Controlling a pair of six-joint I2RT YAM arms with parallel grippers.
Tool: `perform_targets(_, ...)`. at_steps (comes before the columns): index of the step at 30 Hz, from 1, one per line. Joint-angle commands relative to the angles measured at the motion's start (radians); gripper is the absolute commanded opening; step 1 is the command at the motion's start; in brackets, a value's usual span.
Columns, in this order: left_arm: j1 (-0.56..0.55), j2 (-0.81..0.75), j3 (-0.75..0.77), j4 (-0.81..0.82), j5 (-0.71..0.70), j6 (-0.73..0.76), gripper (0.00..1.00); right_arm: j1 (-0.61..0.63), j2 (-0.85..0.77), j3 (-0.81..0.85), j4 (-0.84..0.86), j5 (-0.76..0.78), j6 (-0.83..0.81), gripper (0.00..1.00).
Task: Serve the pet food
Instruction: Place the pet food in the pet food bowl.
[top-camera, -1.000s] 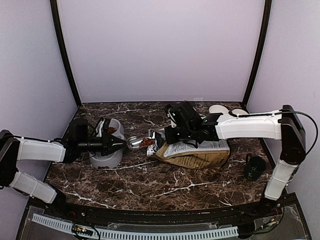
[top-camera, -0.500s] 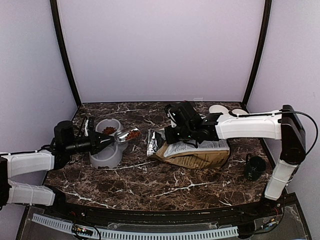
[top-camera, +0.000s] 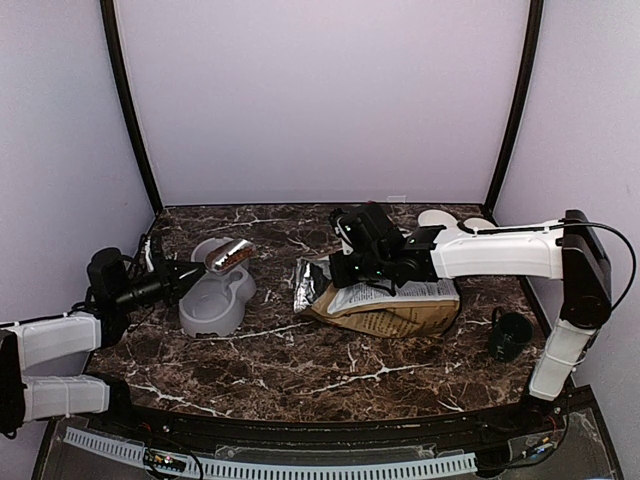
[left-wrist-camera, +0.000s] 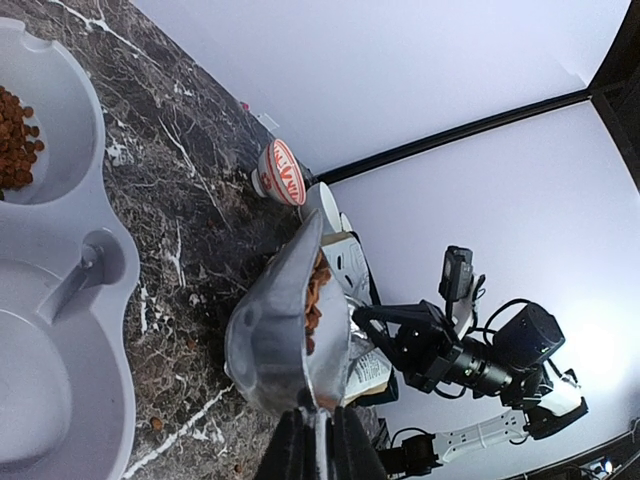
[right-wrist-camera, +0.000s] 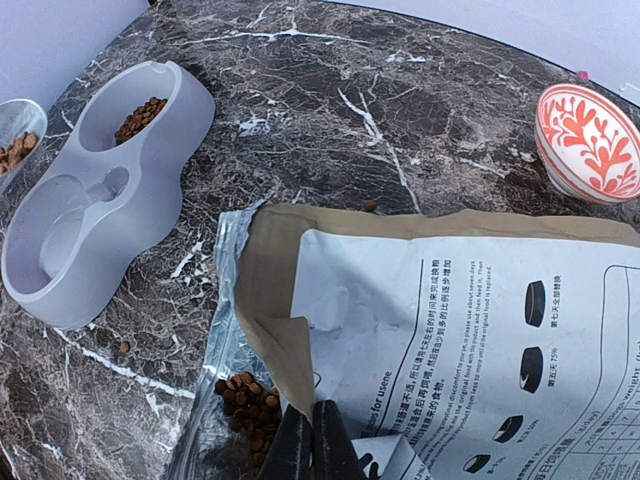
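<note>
My left gripper (top-camera: 193, 269) is shut on the handle of a metal scoop (top-camera: 228, 254), held tilted above the far compartment of the grey double bowl (top-camera: 212, 305). The scoop (left-wrist-camera: 270, 330) carries pet food (left-wrist-camera: 318, 290), reddish-brown kibble. More kibble (right-wrist-camera: 140, 118) lies in the bowl's far compartment; the near compartment is bare. My right gripper (right-wrist-camera: 310, 440) is shut on the open edge of the dog-food bag (right-wrist-camera: 450, 330), which lies flat on the table. A small heap of kibble (right-wrist-camera: 245, 400) shows in its foil mouth. In the top view the right gripper (top-camera: 335, 275) is at the bag's (top-camera: 400, 305) left end.
A red-and-white patterned bowl (right-wrist-camera: 590, 140) stands behind the bag. White dishes (top-camera: 445, 218) sit at the back right. A black cup (top-camera: 510, 335) stands by the right arm's base. A stray pellet (right-wrist-camera: 123, 347) lies beside the grey bowl.
My left arm has drawn back to the left, carrying the filled scoop from the bag's mouth to above the bowl's far compartment and tilting it. The right arm has not moved.
</note>
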Motion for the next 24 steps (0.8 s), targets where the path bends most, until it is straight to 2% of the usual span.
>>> perform_targets(1, 0.056, -0.040, -0.020, 0.046, 0.021, -0.014, 0.00, -0.028, -0.027, 0.001, 0.042, 0.063, -0.001, 0.00)
perform_targets(9, 0.142, -0.031, 0.001, 0.008, 0.020, 0.002, 0.00, -0.028, -0.027, -0.001, 0.039, 0.063, -0.003, 0.00)
perform_targets(24, 0.182, 0.017, 0.216, -0.390, -0.134, 0.229, 0.00, -0.027, -0.022, -0.009, 0.045, 0.066, -0.002, 0.00)
